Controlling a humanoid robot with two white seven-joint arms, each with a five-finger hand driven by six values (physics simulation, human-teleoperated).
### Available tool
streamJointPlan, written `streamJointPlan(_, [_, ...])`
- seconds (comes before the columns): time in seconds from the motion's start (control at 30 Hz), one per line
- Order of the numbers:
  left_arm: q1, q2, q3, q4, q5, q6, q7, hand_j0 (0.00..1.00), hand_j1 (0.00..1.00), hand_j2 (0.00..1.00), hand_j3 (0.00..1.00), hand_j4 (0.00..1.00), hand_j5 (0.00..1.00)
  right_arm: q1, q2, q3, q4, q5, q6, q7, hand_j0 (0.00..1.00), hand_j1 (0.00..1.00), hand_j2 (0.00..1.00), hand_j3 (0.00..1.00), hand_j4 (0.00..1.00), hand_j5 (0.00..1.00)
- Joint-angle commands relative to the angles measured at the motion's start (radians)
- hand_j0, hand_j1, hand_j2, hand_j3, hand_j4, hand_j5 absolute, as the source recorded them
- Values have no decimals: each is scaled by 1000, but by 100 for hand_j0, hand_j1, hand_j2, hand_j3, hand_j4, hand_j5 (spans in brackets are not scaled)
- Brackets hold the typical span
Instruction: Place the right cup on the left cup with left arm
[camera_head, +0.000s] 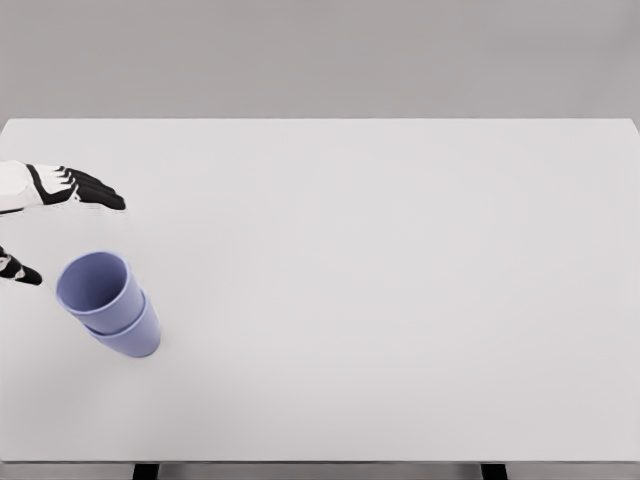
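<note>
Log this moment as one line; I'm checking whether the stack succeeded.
left hand: open, holds nothing | upper cup: nested in lower cup | stack: upright, on table | right hand: out of view

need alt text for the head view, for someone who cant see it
Two light purple plastic cups sit nested one inside the other, upright, near the left side of a plain white table. The left robot hand, white with black fingers, hovers open beyond them at the left edge, holding nothing. The right arm is not in view.

Only stacked cups (110, 305) obstruct the table (400, 280)
</note>
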Motion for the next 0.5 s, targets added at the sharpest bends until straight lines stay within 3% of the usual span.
streamJointPlan(0.0, [-3,10,25,-6,39,2,0,100,100,100,100,100,100,0,0,0,0,0,0,0,100,100,100,100,100,100])
streamJointPlan(0.03, [-27,0,27,-6,42,2,0,100,100,100,100,100,100,0,0,0,0,0,0,0,100,100,100,100,100,100])
streamJointPlan(0.1, [-78,-96,27,-6,42,2,0,100,100,100,100,100,100,0,0,0,0,0,0,0,100,100,100,100,100,100])
streamJointPlan(0.27, [-136,-274,11,-6,26,2,0,100,100,100,100,100,100,0,0,0,0,0,0,0,100,100,100,100,100,100])
streamJointPlan(0.47, [-143,-380,7,-6,-29,2,0,100,100,100,100,100,100,0,0,0,0,0,0,0,100,100,100,100,100,100])
